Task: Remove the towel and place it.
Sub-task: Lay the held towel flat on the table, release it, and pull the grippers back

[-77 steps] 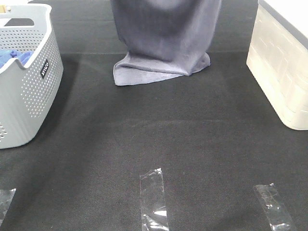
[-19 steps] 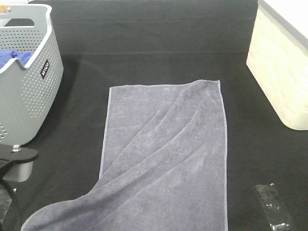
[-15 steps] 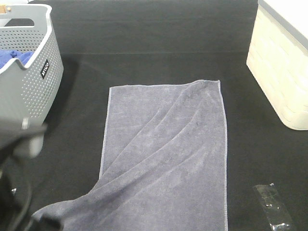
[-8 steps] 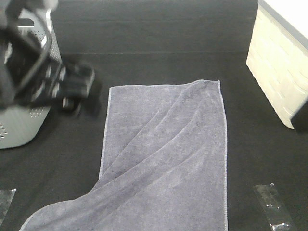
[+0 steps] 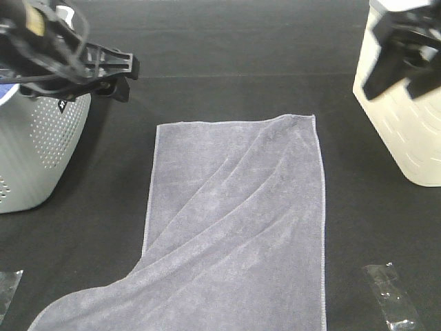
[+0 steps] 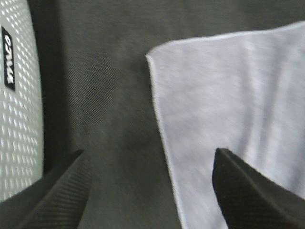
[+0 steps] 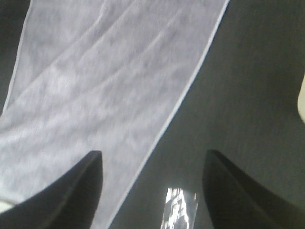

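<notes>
The slate grey-purple towel [image 5: 238, 227] lies spread flat on the black table, long side running front to back, with diagonal creases and its near left corner pulled out leftward. My left gripper [image 5: 124, 79] hangs open and empty above the table, between the basket and the towel's far left corner. In the left wrist view the gripper [image 6: 150, 191] is open over bare table beside that towel corner [image 6: 228, 105]. My right gripper [image 5: 400, 72] is open and empty in front of the white bin. In the right wrist view the gripper [image 7: 152, 191] is high above the towel's right hem [image 7: 105, 81].
A grey perforated basket [image 5: 41, 152] stands at the left, also in the left wrist view [image 6: 19, 119], with a sliver of blue cloth [image 5: 3, 93] inside. A white bin [image 5: 406, 131] stands at the right. Clear tape strips [image 5: 389, 300] [image 7: 181, 210] lie near the front edge.
The towel went from hanging at the back to lying spread flat. In the last second the left arm moved down beside the basket, and the right arm came into view.
</notes>
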`<state>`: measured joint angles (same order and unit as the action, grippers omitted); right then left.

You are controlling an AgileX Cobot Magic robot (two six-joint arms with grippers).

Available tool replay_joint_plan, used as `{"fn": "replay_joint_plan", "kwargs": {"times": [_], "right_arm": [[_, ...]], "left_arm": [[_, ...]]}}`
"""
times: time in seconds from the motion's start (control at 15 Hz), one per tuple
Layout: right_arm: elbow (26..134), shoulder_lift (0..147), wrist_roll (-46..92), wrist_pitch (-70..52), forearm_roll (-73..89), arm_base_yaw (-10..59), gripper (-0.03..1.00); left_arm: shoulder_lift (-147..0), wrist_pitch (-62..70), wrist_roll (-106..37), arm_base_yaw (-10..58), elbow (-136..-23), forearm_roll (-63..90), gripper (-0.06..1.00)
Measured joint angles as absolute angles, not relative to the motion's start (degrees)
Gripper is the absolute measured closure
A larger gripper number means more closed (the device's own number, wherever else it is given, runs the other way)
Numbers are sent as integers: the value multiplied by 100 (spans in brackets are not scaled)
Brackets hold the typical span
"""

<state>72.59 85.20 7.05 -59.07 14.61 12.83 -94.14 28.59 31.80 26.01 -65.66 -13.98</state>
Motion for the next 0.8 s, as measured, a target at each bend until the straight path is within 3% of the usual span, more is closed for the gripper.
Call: {"fn": "replay_joint_plan", "kwargs": {"times": [0.27, 0.53, 0.8], "right_arm": [[7987, 9460, 716, -5535, 1461, 1283, 46], [8090, 10015, 716, -5329, 1329, 1283, 46], [8090, 10153, 716, -5277, 1283, 1283, 46]], "left_arm": [[-10886, 3105, 2899, 2280, -7958, -1243, 26], [-12479, 3994, 2722, 2263, -9803, -911, 28], [-13419, 4773, 2481, 2263, -10875, -487, 28]]}}
